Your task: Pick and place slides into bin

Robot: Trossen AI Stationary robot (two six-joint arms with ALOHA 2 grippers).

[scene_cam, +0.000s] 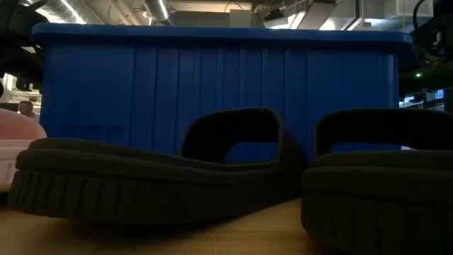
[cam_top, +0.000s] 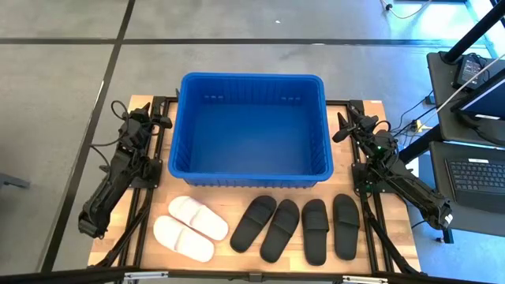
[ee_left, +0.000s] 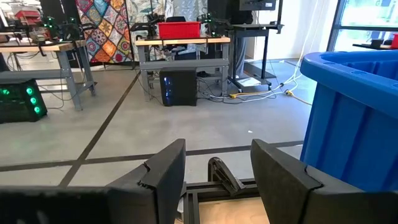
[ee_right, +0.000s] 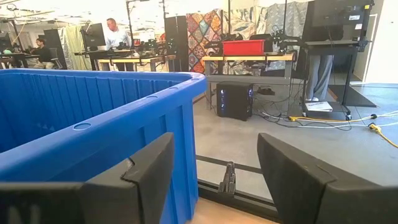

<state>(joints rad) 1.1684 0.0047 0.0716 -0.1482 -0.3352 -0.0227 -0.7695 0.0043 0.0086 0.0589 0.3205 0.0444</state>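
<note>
The blue bin (cam_top: 251,130) stands on the far half of the table, its inside bare. In front of it, near the front edge, lie the slides on their soles: two white ones (cam_top: 189,225) at the left and several black ones (cam_top: 304,226) in a row to the right. My left gripper (cam_top: 162,121) rests at the bin's far left corner, open with nothing between its fingers (ee_left: 217,186). My right gripper (cam_top: 341,126) rests at the bin's far right corner, also open and bare (ee_right: 214,180).
The low view shows the black slides (scene_cam: 156,177) close up with the bin wall (scene_cam: 219,92) behind. A black metal frame (cam_top: 150,170) runs along both table sides. Desks with a laptop (cam_top: 477,170) stand beyond the right edge; people show far off in the room (ee_right: 115,34).
</note>
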